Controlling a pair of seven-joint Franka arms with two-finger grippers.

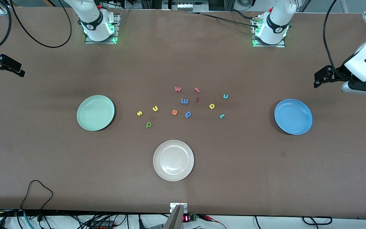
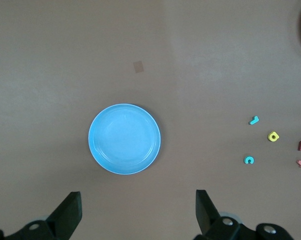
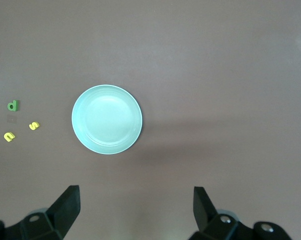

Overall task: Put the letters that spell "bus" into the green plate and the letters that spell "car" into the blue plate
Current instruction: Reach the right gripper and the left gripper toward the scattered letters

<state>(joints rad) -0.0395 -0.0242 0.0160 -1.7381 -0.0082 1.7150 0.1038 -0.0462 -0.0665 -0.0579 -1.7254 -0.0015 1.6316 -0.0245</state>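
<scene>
The green plate (image 1: 95,113) (image 3: 106,119) lies toward the right arm's end of the table and holds nothing. Beside it lie a yellow "s" (image 1: 139,113) (image 3: 34,125), a yellow-orange "u" (image 1: 155,108) (image 3: 9,136) and a green "d" (image 1: 148,124) (image 3: 12,105). The blue plate (image 1: 293,116) (image 2: 124,139) at the left arm's end is bare too. Near it are a teal "c" (image 1: 225,96) (image 2: 249,160), a yellow "a" (image 1: 212,106) (image 2: 273,136) and a teal "r" (image 1: 222,116) (image 2: 254,120). My left gripper (image 1: 317,79) (image 2: 138,210) hangs open high by the blue plate. My right gripper (image 1: 21,71) (image 3: 135,207) hangs open by the green plate.
A white-cream plate (image 1: 173,160) sits nearest the front camera at mid-table. Among the letters lie a blue "m" (image 1: 184,101), an orange "e" (image 1: 174,112), a blue "p" (image 1: 188,114), a red "w" (image 1: 178,89) and red pieces (image 1: 197,90) (image 1: 197,99). Cables trail along the table's edges.
</scene>
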